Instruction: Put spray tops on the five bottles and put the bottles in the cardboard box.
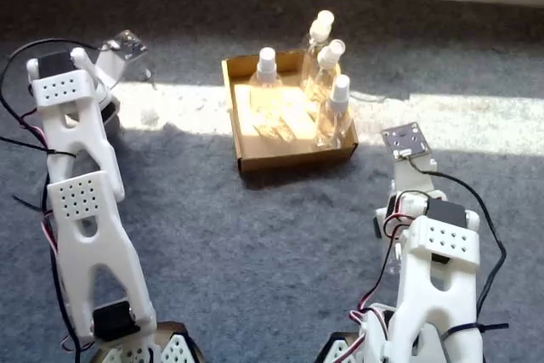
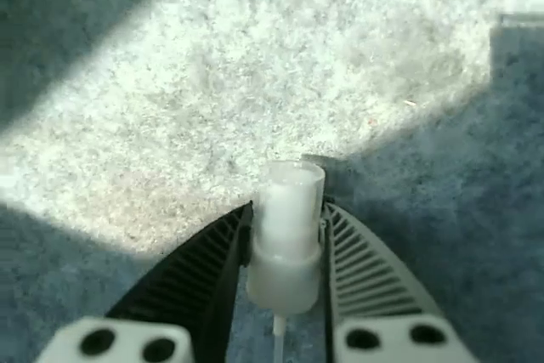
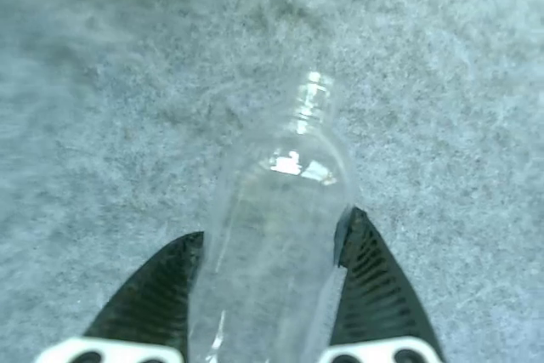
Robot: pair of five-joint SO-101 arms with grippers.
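Bottle (image 3: 280, 210) without a top in the right gripper (image 3: 274, 227); spray top (image 2: 287, 235) in the left gripper (image 2: 287, 205).
Each gripper's jaws are closed against its item, above the grey carpet (image 1: 255, 252). Four capped bottles (image 1: 331, 112) sit in the cardboard box (image 1: 293, 159), which lies on the carpet between the arms.

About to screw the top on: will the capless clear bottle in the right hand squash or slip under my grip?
Likely light: the bottle looks clear and empty. Its glossy wall shows glare, so it may twist in the right hand while you screw. It looks like thin plastic and may flex if squeezed.
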